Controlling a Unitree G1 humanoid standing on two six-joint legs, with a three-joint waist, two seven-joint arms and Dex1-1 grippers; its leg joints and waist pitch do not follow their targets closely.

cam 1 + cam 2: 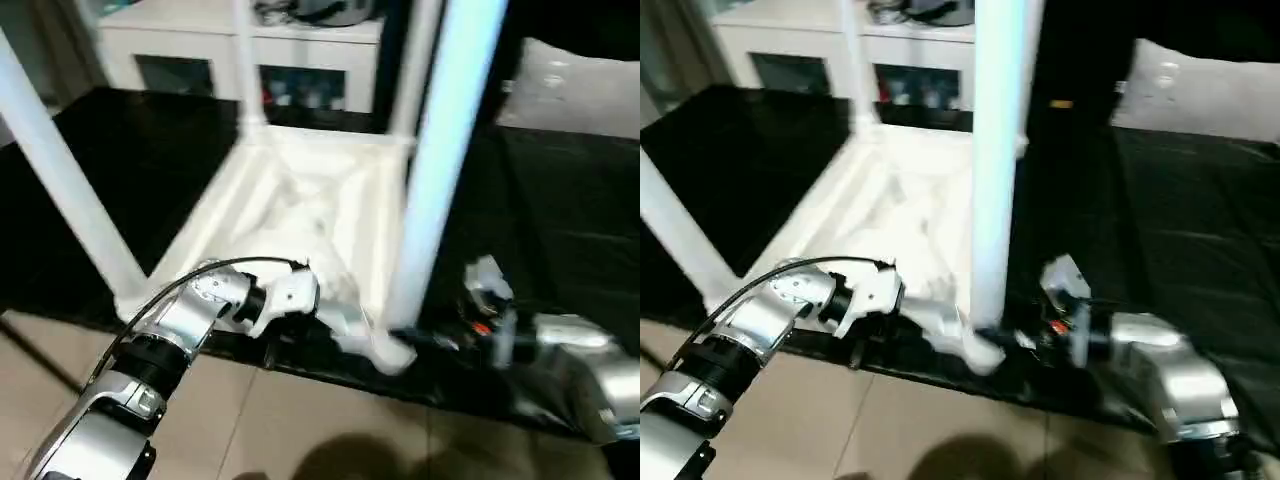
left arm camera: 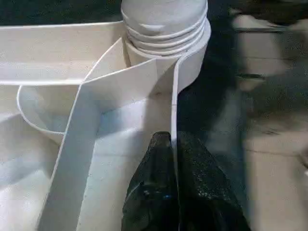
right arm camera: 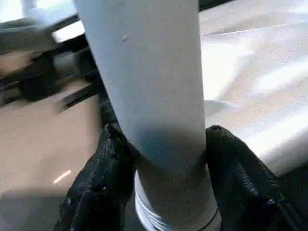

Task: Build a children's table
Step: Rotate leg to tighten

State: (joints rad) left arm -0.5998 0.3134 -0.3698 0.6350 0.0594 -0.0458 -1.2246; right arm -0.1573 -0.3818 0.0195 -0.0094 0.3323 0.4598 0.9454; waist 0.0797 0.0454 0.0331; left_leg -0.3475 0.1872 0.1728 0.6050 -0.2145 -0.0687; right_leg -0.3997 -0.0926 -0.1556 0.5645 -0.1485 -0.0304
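The white children's table lies upside down on a black mat, its ribbed underside (image 1: 300, 205) facing up. Legs rise from its corner sockets: one at the near left (image 1: 60, 170), two at the back (image 1: 243, 60), and the near-right leg (image 1: 440, 150). My left gripper (image 2: 171, 139) is shut on the thin rim wall of the top beside the near-right socket (image 2: 166, 33). From the right, my right gripper (image 3: 163, 144) is shut around the base of the near-right leg (image 3: 149, 72), with a black finger (image 3: 103, 163) pressed on each side just above the socket.
A white cabinet with glass doors (image 1: 240, 55) stands behind the table. The black mat (image 1: 560, 230) spreads to the right, with a pale cushion-like thing (image 1: 580, 90) at the back right. Tiled floor (image 1: 300, 420) begins beyond a strip of mat at the table's near edge.
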